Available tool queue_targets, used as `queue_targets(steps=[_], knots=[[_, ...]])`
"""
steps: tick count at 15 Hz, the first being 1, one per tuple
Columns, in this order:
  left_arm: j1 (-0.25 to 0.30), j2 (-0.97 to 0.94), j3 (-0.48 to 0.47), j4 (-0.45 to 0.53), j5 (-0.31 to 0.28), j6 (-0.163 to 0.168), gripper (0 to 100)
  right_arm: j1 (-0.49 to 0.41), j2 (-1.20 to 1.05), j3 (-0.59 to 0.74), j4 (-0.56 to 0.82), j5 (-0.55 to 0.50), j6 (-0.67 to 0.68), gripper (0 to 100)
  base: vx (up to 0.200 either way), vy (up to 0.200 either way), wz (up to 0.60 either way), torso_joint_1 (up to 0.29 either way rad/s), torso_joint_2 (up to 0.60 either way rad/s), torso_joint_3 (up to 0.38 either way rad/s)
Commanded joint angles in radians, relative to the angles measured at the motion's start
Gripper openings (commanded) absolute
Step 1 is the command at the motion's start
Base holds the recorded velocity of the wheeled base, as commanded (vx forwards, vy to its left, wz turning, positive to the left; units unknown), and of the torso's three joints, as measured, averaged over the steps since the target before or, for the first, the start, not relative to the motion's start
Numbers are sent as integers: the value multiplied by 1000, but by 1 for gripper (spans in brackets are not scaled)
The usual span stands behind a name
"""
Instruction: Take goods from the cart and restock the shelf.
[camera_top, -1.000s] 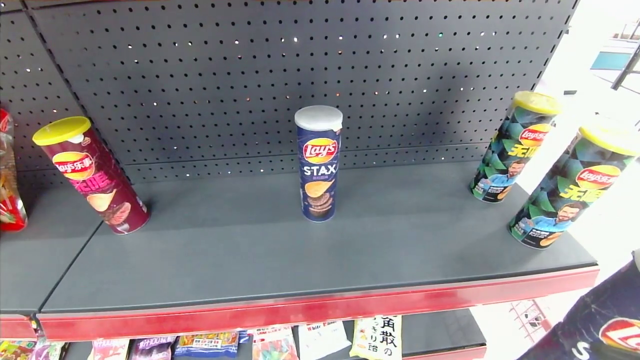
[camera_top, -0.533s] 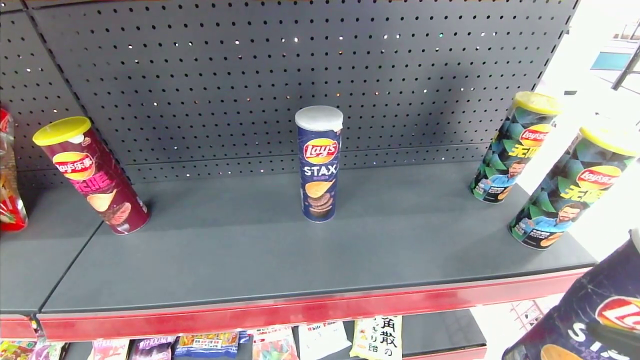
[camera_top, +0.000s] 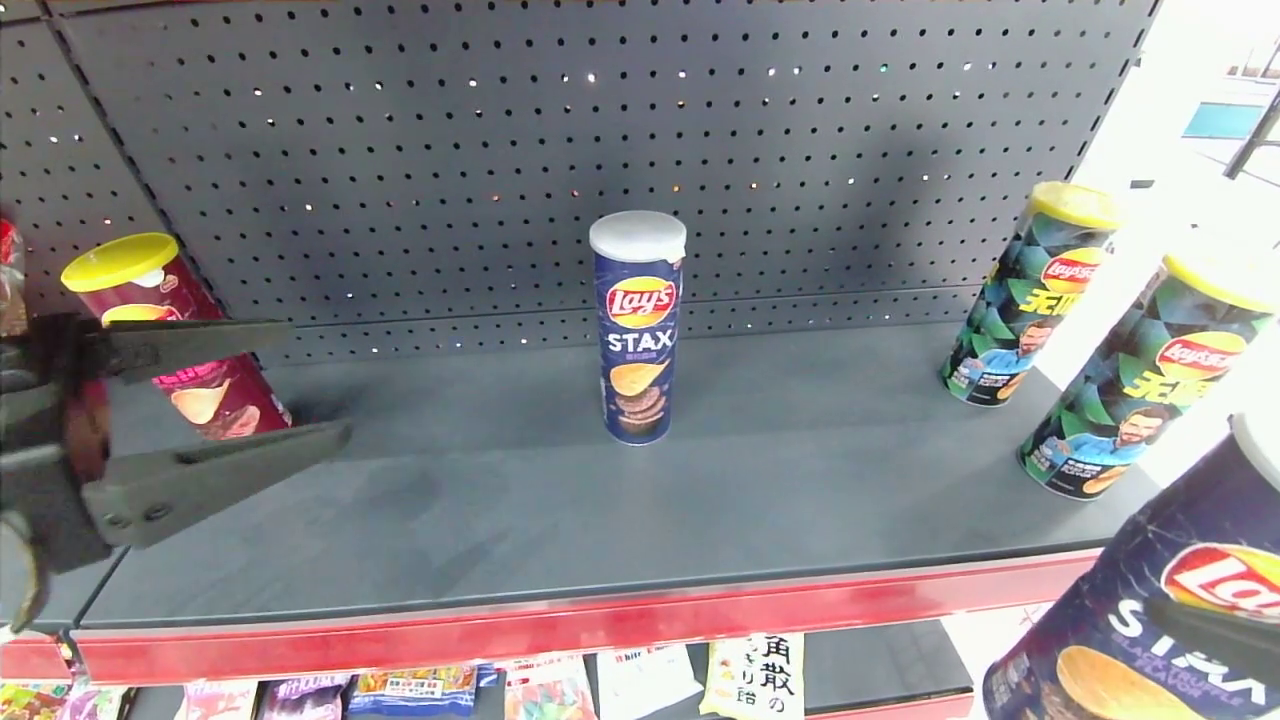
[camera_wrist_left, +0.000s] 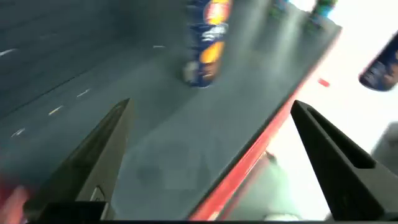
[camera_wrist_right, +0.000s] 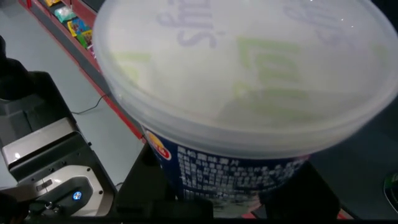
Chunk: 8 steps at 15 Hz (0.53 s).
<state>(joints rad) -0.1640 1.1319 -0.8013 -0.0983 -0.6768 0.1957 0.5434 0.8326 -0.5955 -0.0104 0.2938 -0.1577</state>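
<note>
**Blue can at the shelf's right end, left fingers spread wide**

The held blue can (camera_top: 1140, 610) is cut off by the frame's corner and sits below and in front of the shelf (camera_top: 620, 520) edge. The right gripper (camera_wrist_right: 230, 186) has its fingers clamped on the can's sides. The left gripper (camera_top: 318, 380), its fingers wide and empty, half hides the maroon can (camera_top: 215, 395). The gripper has come up into view and the held can has risen a little further into view since a second ago.

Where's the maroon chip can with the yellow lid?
Head view, left side: the maroon can stands on the shelf by the pegboard, partly hidden behind the open left gripper.
</note>
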Motion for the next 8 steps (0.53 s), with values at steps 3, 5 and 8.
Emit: queue_targets(steps=[3, 5, 8], knots=[[-140, 374, -179, -34, -43, 73, 100, 0, 16, -12, -2, 1, 0, 0, 0, 0, 0, 0, 0, 0], [-143, 385, -185, -38, -41, 77, 100, 0, 16, -12, -2, 1, 0, 0, 0, 0, 0, 0, 0, 0], [-166, 529, -335, -67, -23, 80, 100, -2, 16, -12, 0, -1, 3, 0, 0, 0, 0, 0, 0, 0]])
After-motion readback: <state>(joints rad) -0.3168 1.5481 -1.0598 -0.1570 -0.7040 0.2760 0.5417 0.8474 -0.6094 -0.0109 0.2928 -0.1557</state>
